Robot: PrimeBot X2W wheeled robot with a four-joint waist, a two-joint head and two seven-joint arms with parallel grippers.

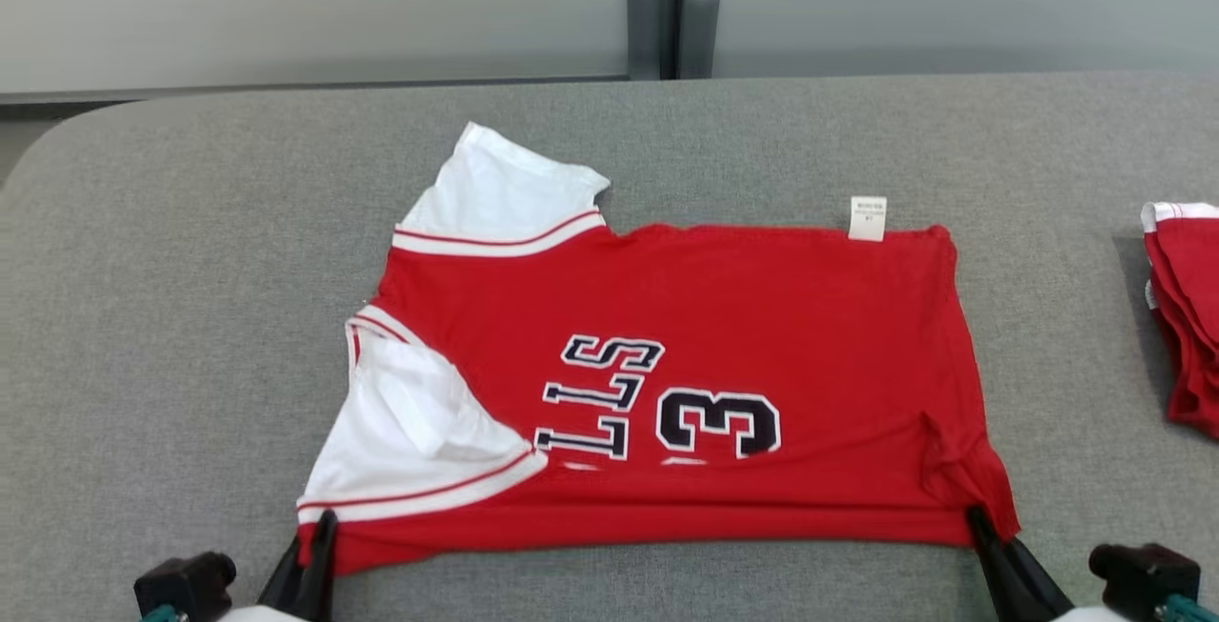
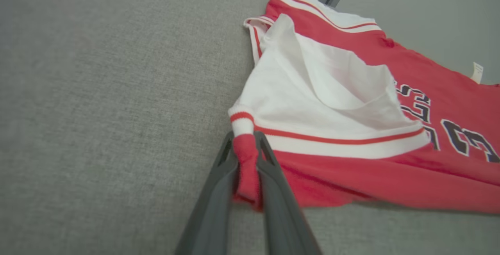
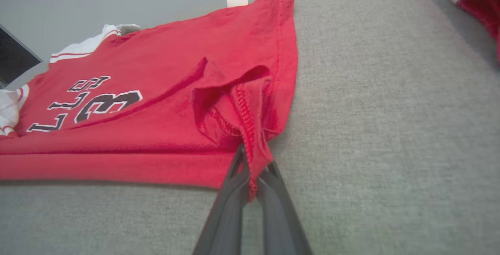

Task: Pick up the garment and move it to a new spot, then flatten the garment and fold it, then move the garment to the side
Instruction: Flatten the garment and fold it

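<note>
- I saw the red jersey [image 1: 724,317] lying flat mid grey table [image 1: 190,270], white sleeves twd robot's left, near edge folded over.
- L gripper [image 2: 246,145] was clamped on the near-left corner, just below the sleeve cuff.
- R gripper [image 3: 252,165] was pinched tight on the near-right hem corner, fabric bunched there.
- Its white tag [image 1: 868,218] stuck out at far edge; 2nd red garment [image 1: 1186,317] sat well apart, far right.

Grey table [image 1: 190,222] — jersey [image 1: 724,317] (red), another garment [image 1: 1186,308] rightward.
</note>
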